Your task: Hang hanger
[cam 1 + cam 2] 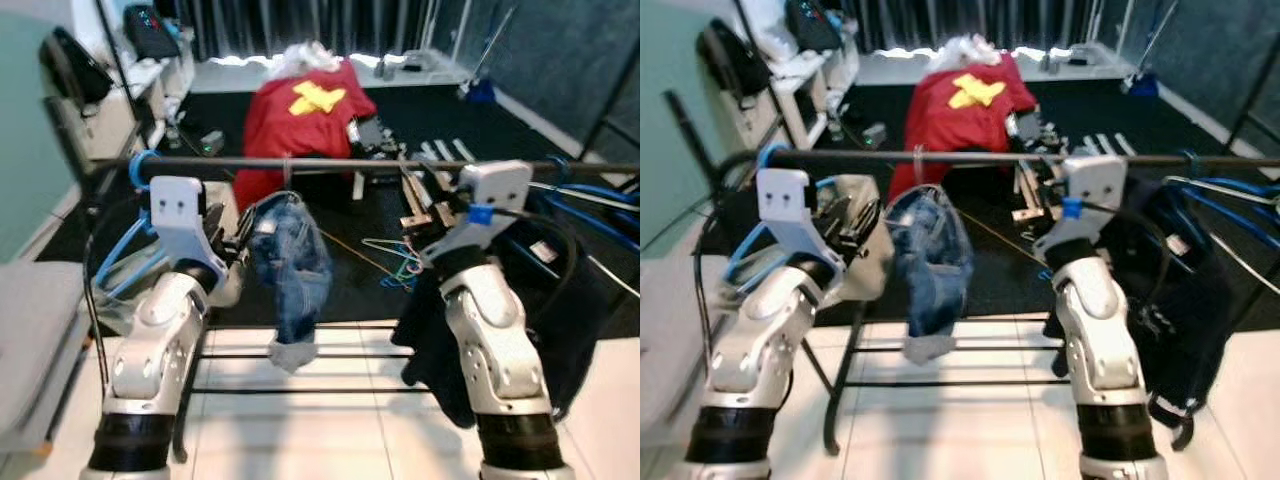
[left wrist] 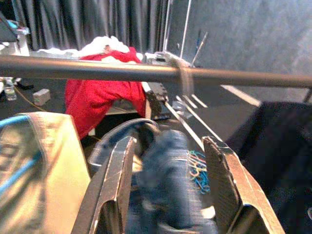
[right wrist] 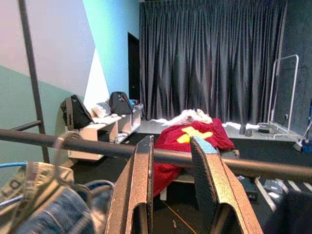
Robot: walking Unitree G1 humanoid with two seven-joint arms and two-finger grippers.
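Rail [image 1: 330, 163] crosswise before the robot; jeans [image 1: 291, 262] hang from it at centre, between the left gripper [image 2: 168, 187] and right gripper [image 3: 171, 180]; dark garment [image 1: 560, 300] on its right stretch; hanger [image 1: 135, 240] at its left end; draped table [image 1: 305, 110] behind; loose hangers [image 1: 395, 258] on floor [image 1: 480, 120] beyond rail.

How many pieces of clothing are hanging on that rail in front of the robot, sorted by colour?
Blue denim: 1, the jeans garment hanging mid-rail between the arms.
Beige: 1, the beige garment on a blue hanger at the left end.
Black: 1, the dark garment at the right end.
Total: 3 on the rail.
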